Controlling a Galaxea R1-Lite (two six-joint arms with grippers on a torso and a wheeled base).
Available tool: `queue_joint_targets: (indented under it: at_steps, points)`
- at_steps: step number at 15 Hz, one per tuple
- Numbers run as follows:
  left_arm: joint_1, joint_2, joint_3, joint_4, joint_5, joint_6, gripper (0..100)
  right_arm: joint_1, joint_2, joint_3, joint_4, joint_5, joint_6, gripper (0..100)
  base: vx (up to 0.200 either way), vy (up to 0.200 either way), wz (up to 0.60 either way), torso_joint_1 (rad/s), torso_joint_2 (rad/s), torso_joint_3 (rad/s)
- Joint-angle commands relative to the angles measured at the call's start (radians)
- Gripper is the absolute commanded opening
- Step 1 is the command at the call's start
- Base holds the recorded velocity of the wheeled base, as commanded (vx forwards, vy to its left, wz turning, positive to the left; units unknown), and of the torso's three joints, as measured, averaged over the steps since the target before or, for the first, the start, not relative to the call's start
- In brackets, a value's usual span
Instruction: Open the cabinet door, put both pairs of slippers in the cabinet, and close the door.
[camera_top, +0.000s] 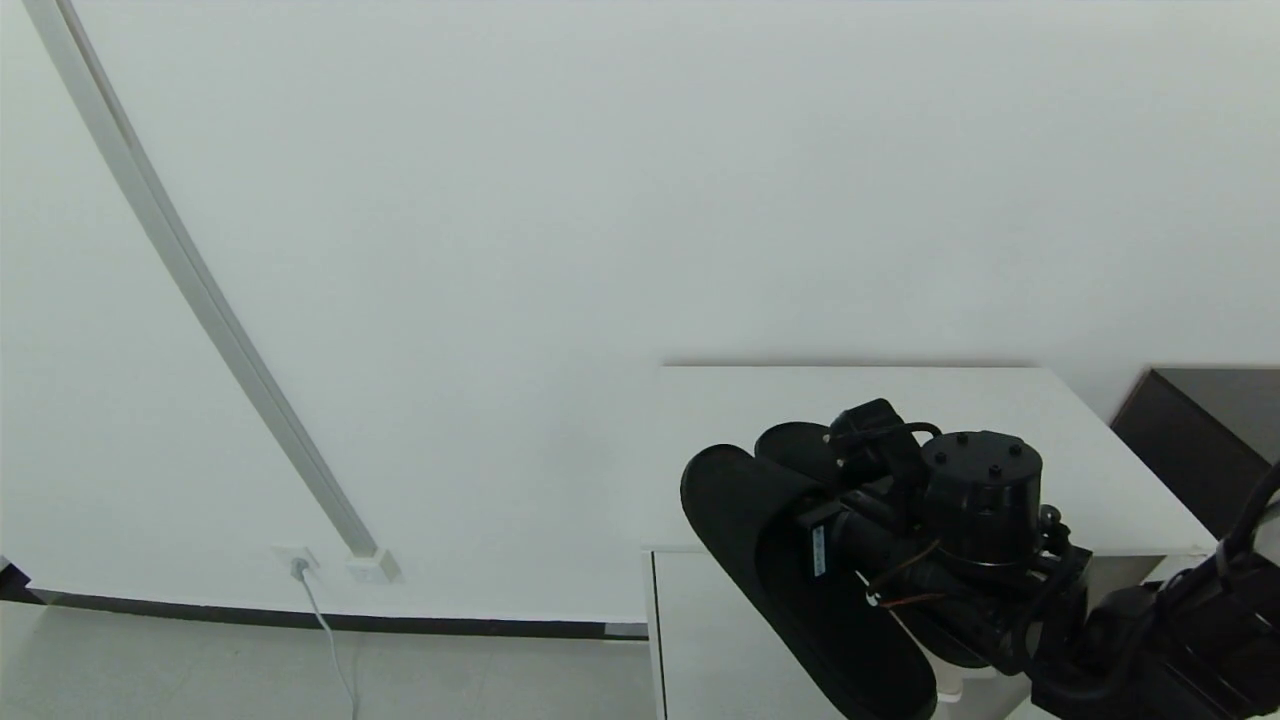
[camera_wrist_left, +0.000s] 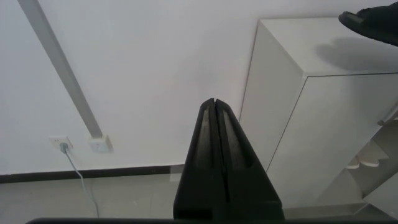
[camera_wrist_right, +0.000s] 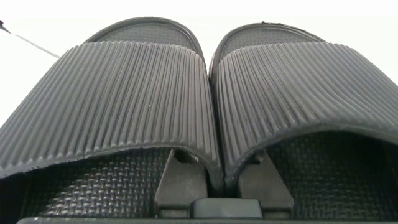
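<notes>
**One pair in the right gripper, at the cabinet's front-left corner**

Right gripper (camera_wrist_right: 221, 182): its fingers pinch the touching inner edges of the pair of black slippers (camera_top: 770, 530), just under the ribbed straps. The pair is side by side, off any surface. In the head view the soles face away from you. The long axis slants, with the upper end over the front edge of the cabinet (camera_top: 900, 400) near its left corner and the lower end hanging before the front face.

Left gripper (camera_wrist_left: 215, 149): fingers pressed together and holding nothing, well to the left of the cabinet and pointed at the wall.

Open shelves (camera_wrist_left: 373, 162) show low at the cabinet's front, so the door is probably already open. I cannot tell which panel is the door.

Judgement: the right arm is the nearer one and already loaded. You would need to bring the pair down from top-edge height and toward the shelves. Watch the cabinet's top front edge and left side panel, which lie closest to the slippers.

Around: a slanting cable duct (camera_top: 200, 290) and a wall socket (camera_top: 296, 560) to the left, and a dark unit (camera_top: 1200, 430) beyond the cabinet's right side.
</notes>
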Motion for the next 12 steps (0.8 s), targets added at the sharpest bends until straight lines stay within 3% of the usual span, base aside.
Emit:
queue_joint_targets:
  at_steps: [1, 7, 12]
  points:
    - [0.000, 0.001, 0.000, 0.000, 0.000, 0.000, 0, 0.000, 0.019, -0.002, 0.000, 0.000, 0.000, 0, -0.200, 0.000, 0.00, 0.002, 0.00, 0.002]
    - [0.000, 0.001, 0.000, 0.000, 0.000, 0.000, 0, 0.001, 0.019, 0.000, 0.000, 0.000, 0.000, 0, -0.200, 0.000, 0.00, -0.002, 0.00, 0.002]
    - [0.000, 0.001, 0.000, -0.001, 0.000, 0.000, 0, 0.001, 0.026, -0.002, 0.000, 0.000, 0.000, 0, 0.000, 0.000, 0.00, 0.000, 0.00, 0.000]
